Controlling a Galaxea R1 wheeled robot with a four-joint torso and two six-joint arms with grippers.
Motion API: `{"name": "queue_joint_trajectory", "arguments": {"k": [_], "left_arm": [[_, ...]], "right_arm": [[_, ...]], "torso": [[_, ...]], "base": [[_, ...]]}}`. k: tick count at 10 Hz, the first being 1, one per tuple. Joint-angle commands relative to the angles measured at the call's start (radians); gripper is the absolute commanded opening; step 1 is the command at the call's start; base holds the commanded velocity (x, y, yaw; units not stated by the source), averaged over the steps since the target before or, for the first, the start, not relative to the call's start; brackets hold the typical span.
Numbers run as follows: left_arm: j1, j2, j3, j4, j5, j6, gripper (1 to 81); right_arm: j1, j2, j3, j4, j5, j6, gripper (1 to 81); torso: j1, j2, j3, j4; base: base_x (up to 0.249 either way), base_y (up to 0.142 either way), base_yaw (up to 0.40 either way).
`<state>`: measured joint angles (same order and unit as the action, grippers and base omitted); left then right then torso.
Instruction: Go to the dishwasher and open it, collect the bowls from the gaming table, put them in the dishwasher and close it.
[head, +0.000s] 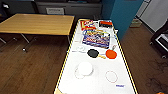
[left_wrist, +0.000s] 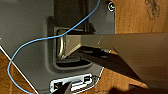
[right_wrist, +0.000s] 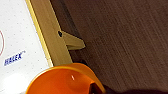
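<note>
Orange bowl (right_wrist: 62, 80) close up against the right end effector (right_wrist: 100, 90), at the desk's long right edge.

In the right wrist view a dark part of the right end effector meets the bowl's rim; I cannot tell whether it is clamped on the bowl. The bowl overlaps the white desk (right_wrist: 17, 37), its yellowish edge, and the dark wooden floor (right_wrist: 125, 37), near a blue label (right_wrist: 14, 58) by the near right corner. I cannot tell the left end effector's (left_wrist: 95, 90) state either; it hangs by the robot's grey body with a blue cable (left_wrist: 37, 41). Mid-desk lie a black round piece (head: 93, 53), a red-orange one (head: 111, 54) and a white disc (head: 85, 68). Game boxes (head: 96, 37) crowd the far end.
</note>
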<state>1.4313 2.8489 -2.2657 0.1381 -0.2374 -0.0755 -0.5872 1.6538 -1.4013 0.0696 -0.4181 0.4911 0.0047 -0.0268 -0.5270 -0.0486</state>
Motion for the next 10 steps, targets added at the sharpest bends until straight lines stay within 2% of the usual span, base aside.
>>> {"name": "queue_joint_trajectory", "arguments": {"k": [1,3,5,6,7,10], "left_arm": [[-0.034,-0.103,0.141,0.034,0.047,-0.001,81.1],[-0.086,-0.191,0.283,0.035,0.047,-0.001,81.1],[-0.160,-0.318,0.466,0.032,0.047,-0.003,81.1],[-0.198,-0.373,0.546,0.034,0.050,-0.003,81.1],[-0.241,-0.445,0.647,0.034,0.060,-0.003,81.1],[-0.367,-0.578,0.812,0.018,0.064,-0.006,81.1]], "right_arm": [[0.051,-0.142,0.087,0.039,-0.047,-0.089,1.0],[-0.039,-0.153,0.111,0.039,-0.021,-0.113,1.0],[-0.277,-0.135,0.124,0.039,0.258,-0.163,1.0],[-0.388,-0.105,0.116,0.035,0.377,-0.163,1.0],[-0.458,-0.069,0.096,0.033,0.486,-0.163,1.0],[-0.602,0.012,0.049,0.027,0.638,-0.157,1.0]], "torso": [[0.000,0.000,0.000,0.000],[0.000,0.000,0.000,0.000],[0.000,0.000,0.000,0.000],[0.000,0.000,0.000,0.000],[0.000,0.000,0.000,0.000],[0.000,0.000,0.000,0.000]], "base": [[0.000,0.000,0.000],[0.000,0.000,0.000],[0.000,0.000,0.000],[0.000,0.000,0.000],[0.000,0.000,0.000],[0.000,0.000,0.000]]}}
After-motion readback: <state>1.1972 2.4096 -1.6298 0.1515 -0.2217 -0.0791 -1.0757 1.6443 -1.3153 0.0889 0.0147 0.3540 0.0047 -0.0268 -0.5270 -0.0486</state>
